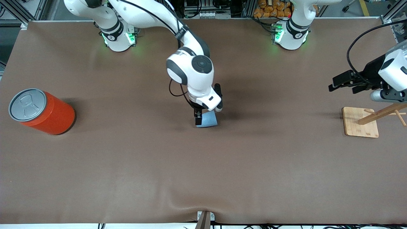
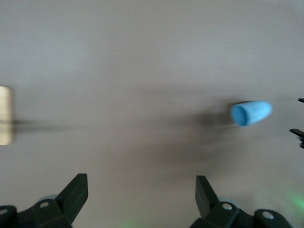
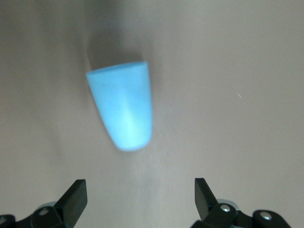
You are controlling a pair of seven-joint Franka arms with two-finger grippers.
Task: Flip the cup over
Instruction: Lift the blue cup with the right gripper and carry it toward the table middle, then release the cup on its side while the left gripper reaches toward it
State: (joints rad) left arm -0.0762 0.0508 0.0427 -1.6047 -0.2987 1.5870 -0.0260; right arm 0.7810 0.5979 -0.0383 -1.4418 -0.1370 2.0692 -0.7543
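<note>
The light-blue cup (image 1: 208, 121) lies on its side on the brown table near the middle. It shows in the right wrist view (image 3: 124, 108), tapered, and in the left wrist view (image 2: 251, 113) with one round end facing that camera. My right gripper (image 1: 207, 114) is open just above the cup; in the right wrist view (image 3: 140, 194) the cup lies ahead of the fingertips, not between them. My left gripper (image 1: 341, 83) is open and empty (image 2: 141, 192), held in the air at the left arm's end of the table.
A large orange can (image 1: 43, 111) with a grey pull-tab lid lies at the right arm's end of the table. A wooden stand on a square base (image 1: 361, 122) sits under the left arm; its edge shows in the left wrist view (image 2: 4, 121).
</note>
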